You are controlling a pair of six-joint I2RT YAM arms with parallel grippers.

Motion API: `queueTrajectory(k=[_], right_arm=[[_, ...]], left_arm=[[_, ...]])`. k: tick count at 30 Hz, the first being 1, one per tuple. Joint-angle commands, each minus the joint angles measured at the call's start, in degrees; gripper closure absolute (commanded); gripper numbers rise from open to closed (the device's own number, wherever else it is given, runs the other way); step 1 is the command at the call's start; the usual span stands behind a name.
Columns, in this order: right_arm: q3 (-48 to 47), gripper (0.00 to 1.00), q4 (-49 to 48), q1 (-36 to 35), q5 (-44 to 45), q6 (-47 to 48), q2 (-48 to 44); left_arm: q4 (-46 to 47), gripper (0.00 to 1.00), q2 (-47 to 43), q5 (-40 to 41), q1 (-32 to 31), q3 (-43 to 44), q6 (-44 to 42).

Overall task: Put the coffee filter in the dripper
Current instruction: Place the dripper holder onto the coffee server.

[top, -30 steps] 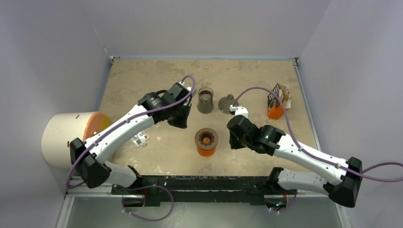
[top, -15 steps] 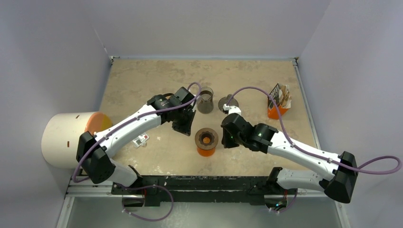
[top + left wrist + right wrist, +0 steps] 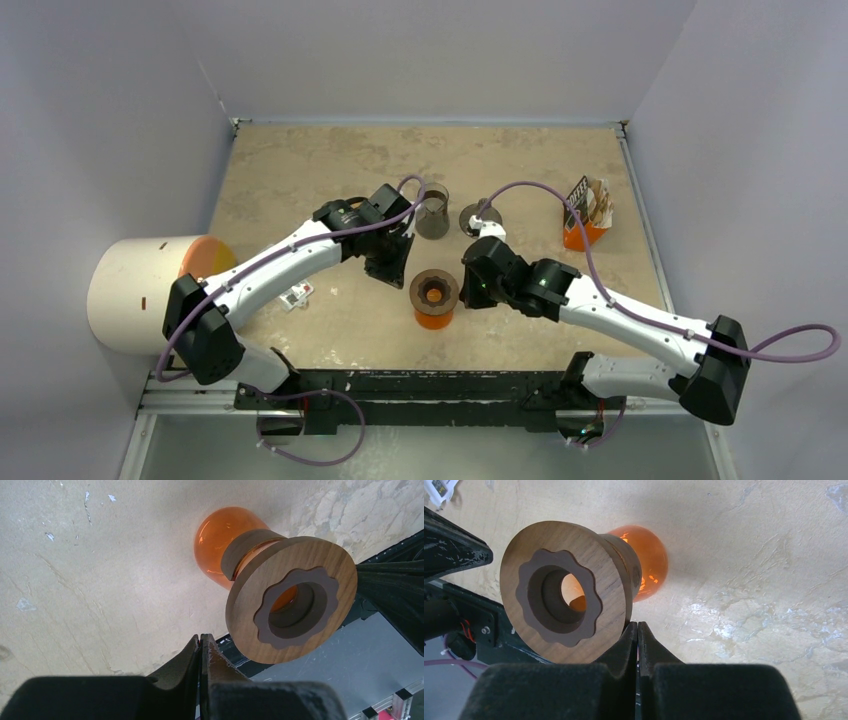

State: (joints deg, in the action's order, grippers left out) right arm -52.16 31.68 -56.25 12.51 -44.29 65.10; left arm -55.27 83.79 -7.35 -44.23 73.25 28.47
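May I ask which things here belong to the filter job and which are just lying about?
Job: tan filter papers at the packet; wooden ring, orange vessel and glass cone, seemingly dripper parts.
Lying about: grey cup, white drum.

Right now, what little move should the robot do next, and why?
Probably open the right gripper and keep it where it is. It and the left gripper are shut, empty, beside the orange vessel.
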Motion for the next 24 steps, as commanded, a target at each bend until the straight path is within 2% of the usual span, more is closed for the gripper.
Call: queueTrajectory(k=[1, 24], right_arm=[[-2.07, 1.00, -1.79, -0.09, 1.71, -2.26, 0.11], [-1.49, 1.00, 2.02, -0.09, 7.56, -3.15, -3.54]], left_arm=[[1.39, 1.00, 0.19, -1.32, 0.28, -0.30, 0.23], [3.23, 1.00, 2.33, -3.18, 0.19, -0.14, 0.51]])
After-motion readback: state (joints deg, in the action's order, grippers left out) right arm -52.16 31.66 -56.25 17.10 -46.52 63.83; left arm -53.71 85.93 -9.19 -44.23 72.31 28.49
